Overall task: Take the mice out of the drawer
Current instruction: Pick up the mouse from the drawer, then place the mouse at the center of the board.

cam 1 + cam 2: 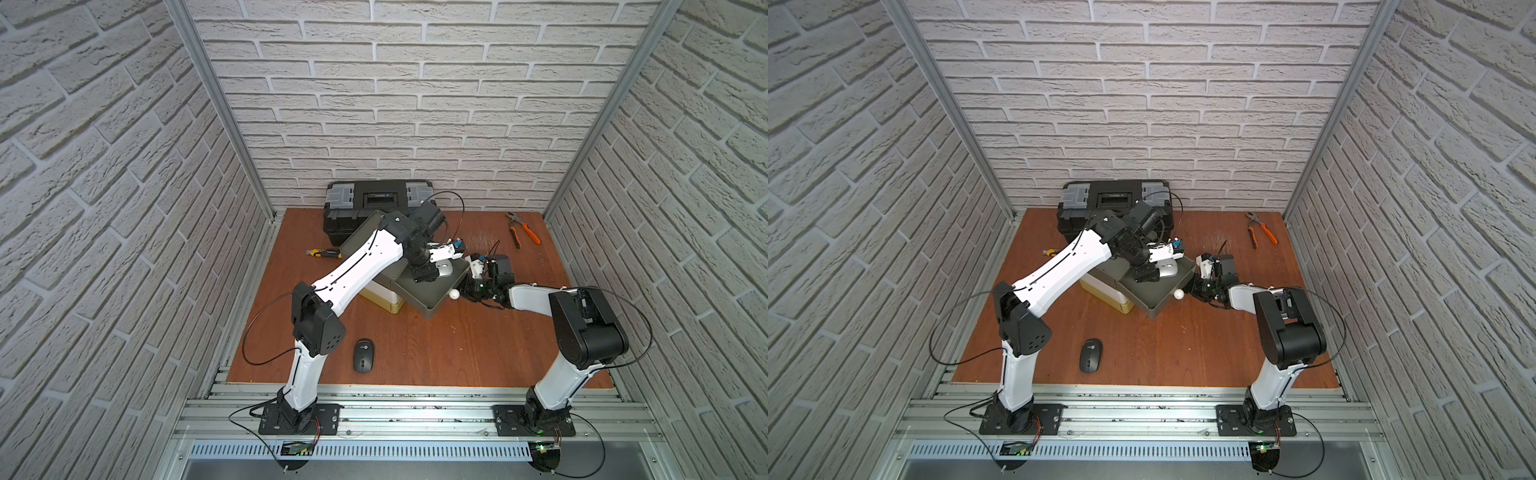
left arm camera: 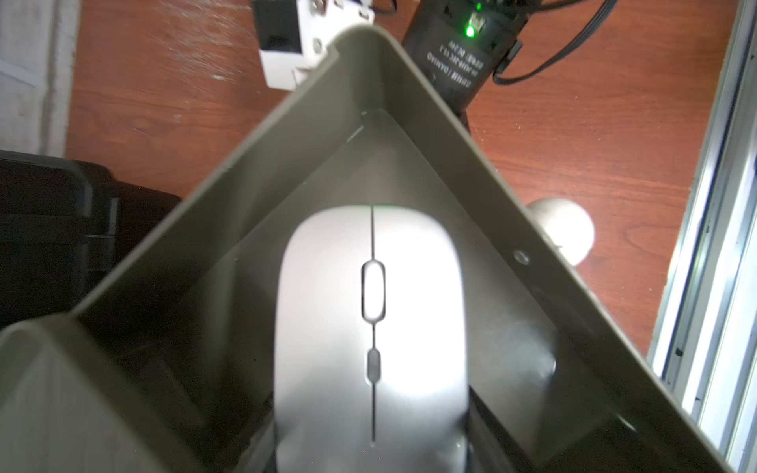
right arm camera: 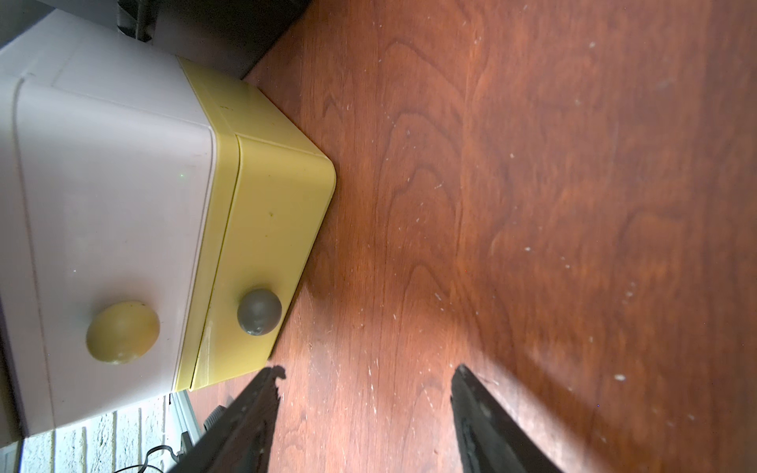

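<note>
**Left wrist view: silver mouse in your left claw**

In that view the silver mouse (image 2: 370, 327) fills the middle. It is held in your left claw, off the floor of the olive drawer (image 2: 450, 135), and its long axis runs straight out from the camera toward the drawer's corner. So you are lined up lengthwise with it, and I judge the way out is up and over the wall.

In both top views your left claw (image 1: 436, 264) is over the drawer, right at the mouse. It is clamped on the mouse, not only beside it.

Your right claw (image 3: 364, 409) has its fingers (image 3: 254, 417) apart over bare table (image 3: 532, 204). It is outside the drawer, just beside the front wall and the white knob (image 1: 455, 294). The left arm is plainly the nearer one.

Count: two mice in view. One is the silver one in your left claw, and one is a black mouse (image 1: 364, 355) out on the table near the front edge. Any others are hidden. There is also one toolbox (image 1: 374, 195), one pair of pliers (image 1: 521, 230) and one knife (image 1: 324, 252).
</note>
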{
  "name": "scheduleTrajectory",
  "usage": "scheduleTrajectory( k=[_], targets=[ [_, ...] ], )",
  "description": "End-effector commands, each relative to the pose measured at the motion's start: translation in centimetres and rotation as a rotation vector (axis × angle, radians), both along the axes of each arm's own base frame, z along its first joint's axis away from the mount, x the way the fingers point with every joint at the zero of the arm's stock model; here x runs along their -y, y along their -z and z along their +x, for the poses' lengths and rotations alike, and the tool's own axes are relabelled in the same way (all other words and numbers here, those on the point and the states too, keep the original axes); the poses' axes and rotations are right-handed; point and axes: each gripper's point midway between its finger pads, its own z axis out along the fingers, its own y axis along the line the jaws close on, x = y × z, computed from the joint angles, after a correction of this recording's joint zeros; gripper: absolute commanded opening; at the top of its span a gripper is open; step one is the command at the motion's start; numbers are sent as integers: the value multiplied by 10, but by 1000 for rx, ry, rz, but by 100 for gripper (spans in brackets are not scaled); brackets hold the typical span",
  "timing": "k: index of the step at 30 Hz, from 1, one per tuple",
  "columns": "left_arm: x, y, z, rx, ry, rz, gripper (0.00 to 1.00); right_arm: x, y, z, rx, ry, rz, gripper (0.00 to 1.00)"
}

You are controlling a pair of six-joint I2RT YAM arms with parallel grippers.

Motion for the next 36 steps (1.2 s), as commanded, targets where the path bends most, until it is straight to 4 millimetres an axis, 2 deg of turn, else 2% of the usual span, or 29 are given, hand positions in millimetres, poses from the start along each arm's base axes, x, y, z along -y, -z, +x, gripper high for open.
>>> scheduleTrajectory(
  k=[1,4,7,11,15,17,19,21,24,27,31,36],
  targets=[
    [-9,-47,-10,81,-8,-73,45,-11,-14,8,68,-45,20,68],
    [-23,-64,-20,103,-50,-78,46,-11,-13,8,64,-45,16,68],
    [-51,-66,-24,124,-183,-61,46,-8,-13,6,62,-49,-5,68],
    [-92,-53,-51,84,-377,-121,47,6,-11,6,49,-20,-52,68],
    [-129,-34,-95,11,-547,-178,47,23,-6,6,14,26,-71,68],
    [-147,-24,-112,13,-634,-180,48,32,-3,5,2,49,-84,68],
    [-157,-15,-131,-12,-692,-219,48,40,0,5,-8,73,-91,68],
    [-160,2,-146,-46,-735,-241,48,46,0,6,-13,88,-95,68],
    [-158,39,-165,-112,-789,-232,48,55,-1,4,-17,112,-110,68],
    [-143,73,-175,-147,-809,-231,48,64,-2,2,-21,143,-131,68],
    [-123,109,-165,-107,-880,-262,48,74,-4,1,-29,179,-134,68],
    [-110,128,-141,-19,-1000,-309,49,76,-11,-1,-13,189,-127,68]
  ],
)
